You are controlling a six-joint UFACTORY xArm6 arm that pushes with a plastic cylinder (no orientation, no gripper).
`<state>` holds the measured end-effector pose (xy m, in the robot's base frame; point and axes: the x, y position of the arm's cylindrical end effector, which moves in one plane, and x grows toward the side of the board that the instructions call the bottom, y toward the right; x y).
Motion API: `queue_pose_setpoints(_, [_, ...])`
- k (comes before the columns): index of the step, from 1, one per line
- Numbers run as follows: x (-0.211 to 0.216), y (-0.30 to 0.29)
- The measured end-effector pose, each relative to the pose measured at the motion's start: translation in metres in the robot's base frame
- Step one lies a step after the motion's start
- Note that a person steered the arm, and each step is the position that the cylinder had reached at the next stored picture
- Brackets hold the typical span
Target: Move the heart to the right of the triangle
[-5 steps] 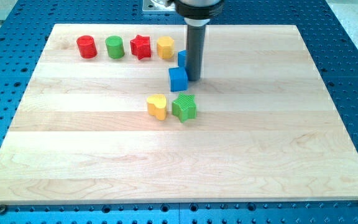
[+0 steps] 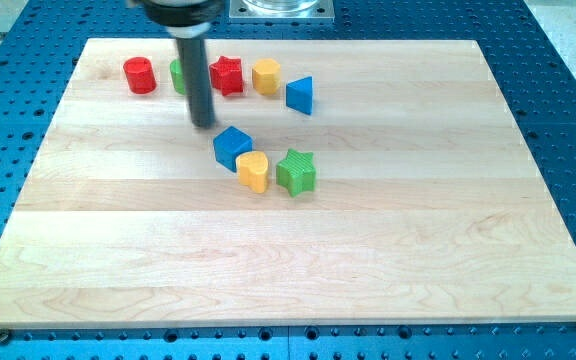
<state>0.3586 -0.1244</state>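
Note:
The yellow heart (image 2: 254, 171) lies near the board's middle, between a blue cube (image 2: 232, 146) touching its upper left and a green star (image 2: 296, 171) at its right. The blue triangle (image 2: 301, 95) sits above and to the right of them, in the upper part of the board. My tip (image 2: 204, 124) is on the board left of and slightly above the blue cube, a small gap from it, well left of the triangle. The rod partly hides a green cylinder (image 2: 177, 73).
A row along the view's top holds a red cylinder (image 2: 139, 75), the green cylinder, a red star (image 2: 227, 75) and a yellow hexagonal block (image 2: 266, 75). The wooden board (image 2: 288, 280) lies on a blue perforated table.
My tip has moved left from beside the triangle to left of the blue cube. The blue cube has shifted down-left and turned, now touching the heart. The triangle is now uncovered.

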Motion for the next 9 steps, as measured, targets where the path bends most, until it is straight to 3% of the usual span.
queue_pose_setpoints(1, [0.029,-0.023])
queue_pose_setpoints(2, [0.111,-0.025])
queue_pose_setpoints(3, [0.138,-0.002])
queue_pose_setpoints(4, [0.137,0.047])
queue_pose_setpoints(5, [0.103,0.089])
queue_pose_setpoints(9, [0.088,0.064])
